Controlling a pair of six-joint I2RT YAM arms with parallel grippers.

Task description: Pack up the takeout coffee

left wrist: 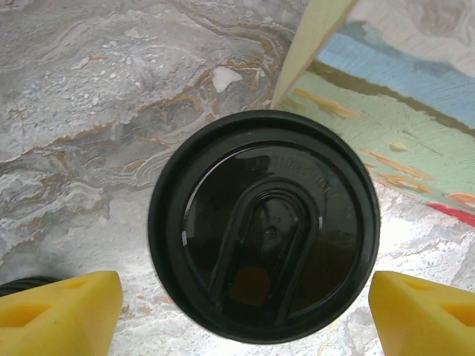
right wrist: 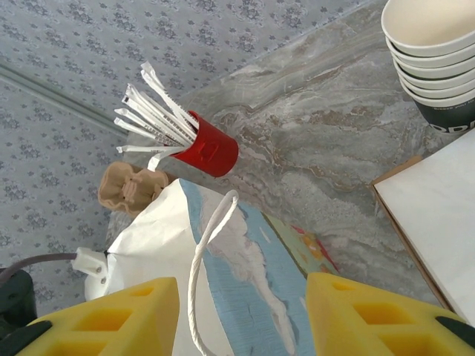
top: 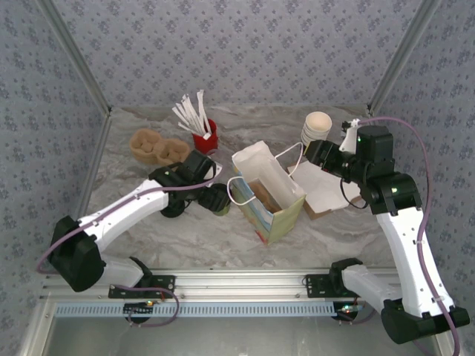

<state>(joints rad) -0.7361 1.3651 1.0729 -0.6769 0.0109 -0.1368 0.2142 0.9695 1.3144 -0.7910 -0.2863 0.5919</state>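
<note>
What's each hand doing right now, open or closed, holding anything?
Left hand: open, straddling the takeout coffee, not touching it.
Right hand: open at the rim of the gift bag, gripping nothing.

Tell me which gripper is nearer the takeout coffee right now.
Left. The left gripper hangs open over the takeout coffee, a finger either side of its lid; the right gripper is above the gift bag's handle.

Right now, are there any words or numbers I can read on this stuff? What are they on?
takeout coffee: raised letters curve along its black lid, too faint to read.
dark cup under the stack of white cups: white letters, cut off at the picture's edge, unreadable.
gift bag: a painted picture, no words seen.
</note>
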